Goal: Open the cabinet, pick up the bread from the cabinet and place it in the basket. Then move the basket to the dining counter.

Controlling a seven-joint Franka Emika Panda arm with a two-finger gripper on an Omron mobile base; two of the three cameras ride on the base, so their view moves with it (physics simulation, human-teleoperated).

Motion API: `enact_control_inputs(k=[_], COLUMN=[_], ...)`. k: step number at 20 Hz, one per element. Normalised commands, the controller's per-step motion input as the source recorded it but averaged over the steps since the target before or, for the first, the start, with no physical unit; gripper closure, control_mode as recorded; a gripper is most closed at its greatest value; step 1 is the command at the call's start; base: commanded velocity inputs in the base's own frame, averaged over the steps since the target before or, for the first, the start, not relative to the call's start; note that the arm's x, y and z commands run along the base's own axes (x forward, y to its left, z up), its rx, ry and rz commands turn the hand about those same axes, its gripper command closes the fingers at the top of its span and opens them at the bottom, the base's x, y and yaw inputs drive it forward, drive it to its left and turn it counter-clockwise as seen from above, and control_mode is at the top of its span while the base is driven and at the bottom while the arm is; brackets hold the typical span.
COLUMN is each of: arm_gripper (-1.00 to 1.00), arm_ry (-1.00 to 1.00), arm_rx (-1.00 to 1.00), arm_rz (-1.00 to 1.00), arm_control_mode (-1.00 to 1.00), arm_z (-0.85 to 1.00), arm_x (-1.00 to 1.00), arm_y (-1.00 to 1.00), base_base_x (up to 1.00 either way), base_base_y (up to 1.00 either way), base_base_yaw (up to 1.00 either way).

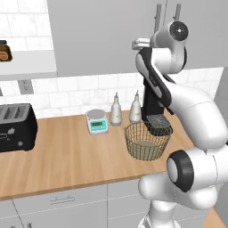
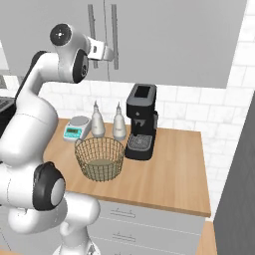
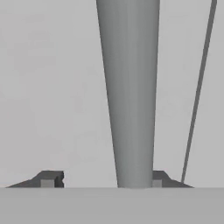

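Note:
The cabinet (image 1: 111,35) (image 2: 174,40) hangs above the worktop with both light-grey doors closed. Its two long bar handles (image 2: 115,35) stand side by side at the door seam. My gripper (image 3: 106,179) (image 2: 110,53) is raised to that seam, and one bar handle (image 3: 131,87) runs up between the jaws. The right fingertip (image 3: 158,177) sits against the bar. The left fingertip (image 3: 51,179) stands clear of it, so the gripper is open around the handle. The wire basket (image 1: 133,142) (image 2: 84,154) stands on the worktop below. The bread is hidden; the dining counter is out of view.
A black coffee machine (image 2: 141,122) stands right behind the basket. Two pale bottles (image 1: 116,110) (image 2: 118,122) and a small scale (image 1: 97,121) line the tiled wall. A black toaster (image 1: 15,127) sits far left, under a shelf holding a brown-lidded jar (image 1: 3,50).

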Motion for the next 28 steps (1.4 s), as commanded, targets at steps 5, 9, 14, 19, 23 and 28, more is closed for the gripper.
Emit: enact_control_inputs(k=[5, 9, 14, 19, 23, 28], arm_gripper=[1.00, 1.00, 1.00, 1.00, -1.00, -1.00], arm_ry=[0.00, 0.00, 0.00, 0.00, 0.00, 0.00], arm_rx=[0.00, 0.00, 0.00, 0.00, 0.00, 0.12], arm_rz=[0.07, 0.07, 0.03, 0.02, 0.02, 0.00], arm_control_mode=[-1.00, -1.00, -1.00, -1.00, -1.00, -1.00], arm_z=[0.00, 0.00, 0.00, 0.00, 0.00, 0.00], arm_x=[-0.70, -1.00, -1.00, -1.00, -1.00, -0.88], arm_y=[0.62, 0.89, 1.00, 1.00, 0.97, -0.23], base_base_x=[0.00, 0.00, 0.00, 0.00, 0.00, 0.00], base_base_y=[0.00, 0.00, 0.00, 0.00, 0.00, 0.00], base_base_yaw=[0.00, 0.00, 0.00, 0.00, 0.00, 0.00])
